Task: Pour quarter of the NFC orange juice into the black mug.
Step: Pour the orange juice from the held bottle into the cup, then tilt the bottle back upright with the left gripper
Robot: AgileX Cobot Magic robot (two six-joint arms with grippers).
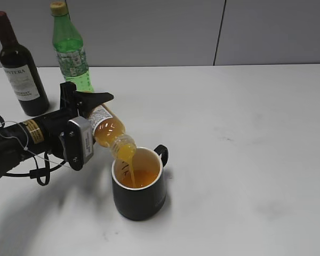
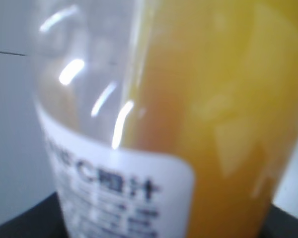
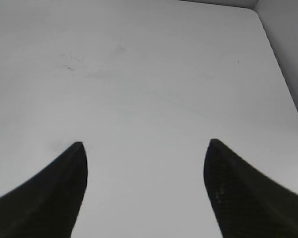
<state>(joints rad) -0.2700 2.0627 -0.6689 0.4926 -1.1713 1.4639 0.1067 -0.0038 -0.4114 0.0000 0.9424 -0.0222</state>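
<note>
My left gripper is shut on the NFC orange juice bottle and holds it tipped down to the right, its open neck over the rim of the black mug. A thin stream of orange juice runs into the mug, which holds orange liquid. The mug stands upright with its handle at the back right. In the left wrist view the bottle fills the frame, blurred, with its white label low. My right gripper is open and empty over bare white table; it is out of the exterior view.
A dark wine bottle and a green bottle stand at the back left, behind my left arm. The white table stretches to the right of the mug. A grey wall runs along the back.
</note>
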